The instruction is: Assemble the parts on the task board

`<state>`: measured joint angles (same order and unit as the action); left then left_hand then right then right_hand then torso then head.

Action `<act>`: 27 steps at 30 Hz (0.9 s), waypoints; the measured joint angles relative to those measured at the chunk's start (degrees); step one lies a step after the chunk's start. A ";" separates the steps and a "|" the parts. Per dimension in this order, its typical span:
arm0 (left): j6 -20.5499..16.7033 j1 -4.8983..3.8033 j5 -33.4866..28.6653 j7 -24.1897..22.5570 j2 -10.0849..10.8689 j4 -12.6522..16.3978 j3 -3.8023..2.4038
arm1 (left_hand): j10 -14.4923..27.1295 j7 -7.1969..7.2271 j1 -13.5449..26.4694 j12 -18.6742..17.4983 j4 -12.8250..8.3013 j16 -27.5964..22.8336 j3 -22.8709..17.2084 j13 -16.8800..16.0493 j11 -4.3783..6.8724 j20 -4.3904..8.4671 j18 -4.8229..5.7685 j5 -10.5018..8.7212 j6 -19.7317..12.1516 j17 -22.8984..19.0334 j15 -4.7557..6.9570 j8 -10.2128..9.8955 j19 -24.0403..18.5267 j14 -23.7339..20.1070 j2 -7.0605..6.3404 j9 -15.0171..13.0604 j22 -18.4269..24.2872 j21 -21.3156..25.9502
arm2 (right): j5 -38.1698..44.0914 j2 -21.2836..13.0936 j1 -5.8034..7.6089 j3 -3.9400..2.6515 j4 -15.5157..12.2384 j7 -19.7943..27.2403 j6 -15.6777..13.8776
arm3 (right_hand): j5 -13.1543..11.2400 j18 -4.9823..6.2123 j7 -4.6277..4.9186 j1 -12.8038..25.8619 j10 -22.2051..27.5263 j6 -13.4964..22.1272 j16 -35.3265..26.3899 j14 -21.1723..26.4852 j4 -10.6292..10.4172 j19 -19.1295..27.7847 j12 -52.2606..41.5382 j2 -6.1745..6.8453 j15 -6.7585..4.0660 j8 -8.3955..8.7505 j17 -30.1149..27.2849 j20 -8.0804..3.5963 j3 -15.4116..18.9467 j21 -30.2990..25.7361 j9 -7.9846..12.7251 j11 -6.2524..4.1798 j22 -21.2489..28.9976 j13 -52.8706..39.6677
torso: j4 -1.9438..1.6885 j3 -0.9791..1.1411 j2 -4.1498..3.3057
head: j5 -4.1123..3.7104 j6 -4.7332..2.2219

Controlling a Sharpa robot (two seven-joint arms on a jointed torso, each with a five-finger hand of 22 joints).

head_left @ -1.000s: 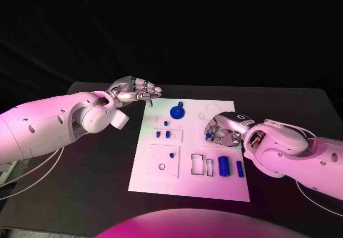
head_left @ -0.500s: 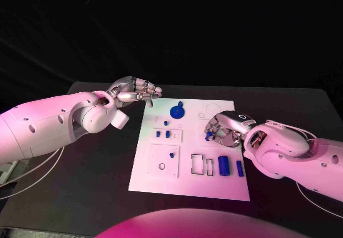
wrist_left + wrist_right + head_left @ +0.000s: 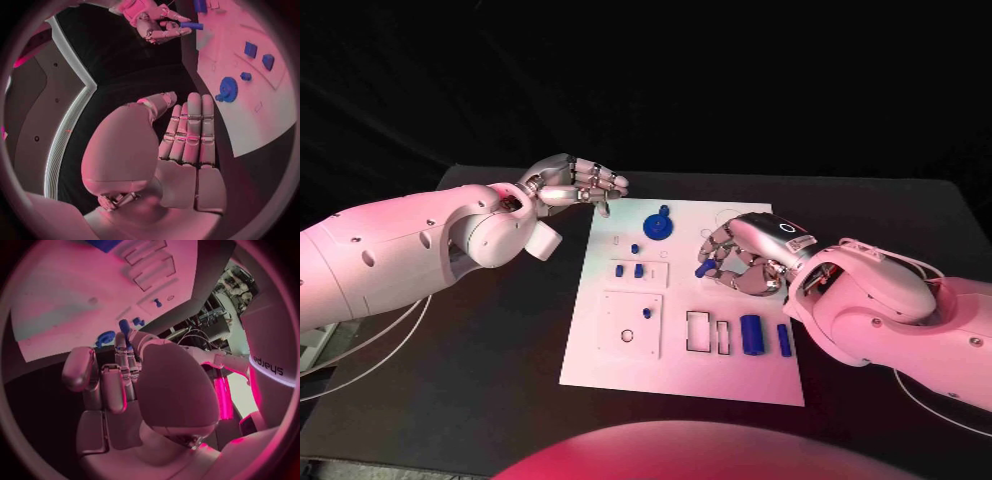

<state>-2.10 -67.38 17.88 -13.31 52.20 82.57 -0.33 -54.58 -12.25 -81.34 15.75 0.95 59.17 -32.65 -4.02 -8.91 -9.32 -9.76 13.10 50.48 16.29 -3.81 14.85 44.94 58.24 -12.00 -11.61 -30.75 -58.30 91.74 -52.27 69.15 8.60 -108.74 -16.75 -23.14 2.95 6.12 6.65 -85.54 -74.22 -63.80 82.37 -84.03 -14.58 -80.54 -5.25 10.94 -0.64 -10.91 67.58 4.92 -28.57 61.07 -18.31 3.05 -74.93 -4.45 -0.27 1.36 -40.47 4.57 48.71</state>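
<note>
1. On a black table (image 3: 473, 400) lies the white task board (image 3: 678, 370), seen from above in the head view, with one white arm reaching in from each side.
2. The left hand (image 3: 574, 184) hovers over the board's far left corner. Its fingers are held fairly straight and together with nothing between them. In the left wrist view the same hand (image 3: 181, 145) shows its fingers lying straight and close together, empty.
3. The right hand (image 3: 744, 262) hangs above the right middle of the board. It pinches a small blue peg (image 3: 705, 269) at its fingertips, the peg raised clear of the board surface. The left wrist view shows the peg (image 3: 192, 25) sticking out sideways from the pinched fingers, and the right wrist view shows it (image 3: 124, 328) rising from the fingertips.
4. Near the far edge of the board, a blue gear (image 3: 659, 224) lies flat, close to the left hand.
5. Just nearer than the gear sits a tiny blue piece (image 3: 635, 248), and below it two small blue blocks (image 3: 629, 270) stand side by side on a raised rectangular plate.
6. Toward the near right of the board, a blue cylinder (image 3: 751, 335) and a slimmer blue bar (image 3: 785, 341) lie parallel, just right of two empty rectangular slots (image 3: 707, 333).
7. A raised white square plate (image 3: 630, 324) with small holes sits on the board's near left.
</note>
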 measured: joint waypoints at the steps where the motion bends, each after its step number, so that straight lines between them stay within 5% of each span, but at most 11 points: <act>1: 0.04 0.00 0.00 0.01 -0.06 -0.06 0.01 | 0.00 0.00 0.00 0.00 0.00 0.00 0.00 0.00 0.00 0.00 0.00 0.00 0.00 0.00 0.00 0.00 0.00 0.00 0.00 0.00 0.00 0.00 | -0.06 0.59 0.00 -0.01 -0.16 0.08 -0.17 | 0.00 0.00 0.00 0.02 0.00 0.00 0.00 0.00 0.00 0.00 0.00 -0.02 0.00 0.00 0.00 0.00 0.00 0.00 0.00 0.00 0.00 0.00 | 0.00 0.01 0.00 | 0.05 -0.01; 7: 0.24 0.02 0.00 0.04 -0.51 -0.34 0.06 | 0.21 0.00 0.00 0.00 0.00 0.00 0.00 0.00 0.21 0.00 0.00 0.00 0.00 0.00 0.00 0.00 0.00 0.00 0.00 0.00 0.00 0.00 | -0.70 5.70 -0.97 -0.06 -0.17 0.90 -0.80 | -0.01 0.00 0.01 0.14 -0.20 0.01 0.00 0.21 -0.14 0.00 0.22 -0.14 -0.20 0.00 -0.10 0.00 -0.14 0.00 0.00 -0.20 0.01 0.02 | 0.03 0.03 0.00 | 0.40 -0.07; 14: 0.50 0.02 0.00 0.08 -0.78 -0.42 0.13 | 0.21 0.00 0.00 0.00 0.00 0.00 0.00 0.00 0.21 0.00 0.00 0.00 0.00 0.00 0.00 0.00 0.00 0.00 0.00 0.00 -0.01 0.00 | -1.51 11.49 -4.21 0.12 1.74 2.39 -0.94 | -0.12 0.01 0.02 0.22 -0.20 0.04 0.00 0.00 0.01 0.00 0.22 -0.06 -0.41 0.00 -0.35 0.00 -0.28 -0.28 0.00 -0.20 0.01 0.01 | -0.04 -0.01 -0.06 | 0.97 -0.16; 27: 0.70 0.03 -0.01 0.13 -0.82 -0.35 0.17 | 0.21 0.00 0.00 0.00 0.00 0.00 0.00 0.00 0.21 0.00 0.00 0.00 0.00 0.00 0.00 0.00 0.00 0.00 0.00 0.00 -0.01 0.00 | -2.11 15.41 -6.96 0.60 5.54 4.39 0.05 | -0.23 0.01 0.15 0.37 -0.20 0.23 0.00 0.00 0.12 0.01 0.21 0.09 -0.41 -0.43 -0.47 0.00 -0.39 -0.50 0.00 -0.19 0.02 0.00 | -0.01 -0.02 -0.15 | 1.98 0.20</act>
<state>-1.40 -67.35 17.88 -13.18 51.38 82.22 -0.16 -54.37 -12.25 -81.34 15.75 0.95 59.17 -32.65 -4.02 -8.70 -9.32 -9.76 13.11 50.48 16.29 -3.81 14.85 44.94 58.25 -12.00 -11.61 -30.76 -58.30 89.64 -36.86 62.19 9.20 -103.20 -12.36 -23.09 2.73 6.12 6.80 -85.18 -74.42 -63.57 82.37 -84.03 -14.46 -80.54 -5.04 11.02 -1.05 -11.33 67.11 4.92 -28.96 60.57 -18.31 2.87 -74.91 -4.45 -0.27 1.34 -40.62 6.55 48.92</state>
